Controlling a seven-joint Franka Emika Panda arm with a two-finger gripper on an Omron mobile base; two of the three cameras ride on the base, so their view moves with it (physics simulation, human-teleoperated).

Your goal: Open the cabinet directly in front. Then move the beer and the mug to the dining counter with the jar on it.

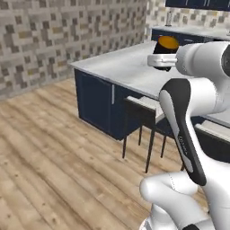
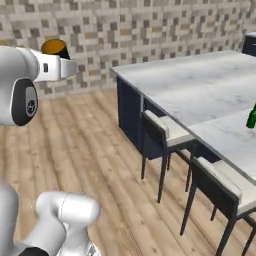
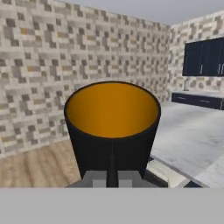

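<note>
My gripper (image 3: 112,174) is shut on the mug (image 3: 112,118), a black cup with an orange inside, held with its mouth facing the hand camera. In the base views the mug (image 1: 167,44) (image 2: 55,47) rides high on the hand, over the floor, short of the dining counter (image 1: 121,67) (image 2: 200,85). The beer (image 2: 251,118) shows as a green shape on the marble top at the right edge. A navy cabinet (image 3: 203,57) hangs on the far wall; its doors are shut. The jar is out of view.
Dark chairs with pale seats (image 1: 146,108) (image 2: 162,131) (image 2: 220,182) stand along the island's near side. Wooden floor (image 1: 54,148) spreads to the left, up to a mosaic tiled wall (image 2: 130,30). A second worktop (image 3: 197,99) runs under the wall cabinet.
</note>
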